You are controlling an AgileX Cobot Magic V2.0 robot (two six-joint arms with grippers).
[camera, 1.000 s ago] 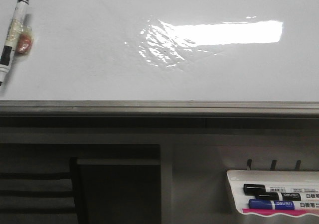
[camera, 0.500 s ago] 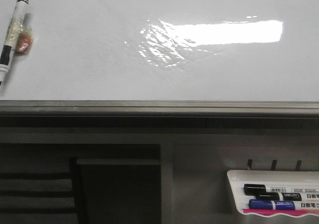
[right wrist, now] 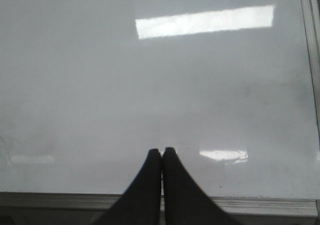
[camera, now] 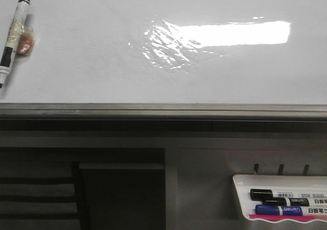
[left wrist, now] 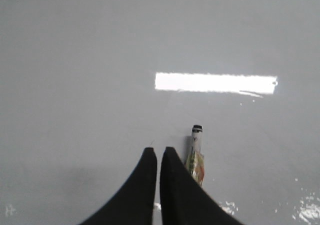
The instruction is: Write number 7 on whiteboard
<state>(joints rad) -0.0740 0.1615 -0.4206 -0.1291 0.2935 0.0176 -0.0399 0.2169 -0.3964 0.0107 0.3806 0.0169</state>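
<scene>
Lying on the whiteboard (camera: 102, 61), a marker (camera: 12, 38) sits beside the left gripper (left wrist: 158, 151); both grippers' fingers pressed together, right gripper (right wrist: 162, 151) included.

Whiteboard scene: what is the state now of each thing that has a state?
whiteboard: blank, no 7 written yet
marker on the board: uncapped, lying flat, not held
left gripper: fingers shut, empty, beside the marker
right gripper: fingers shut, empty
tray markers: capped, lying in the tray
</scene>
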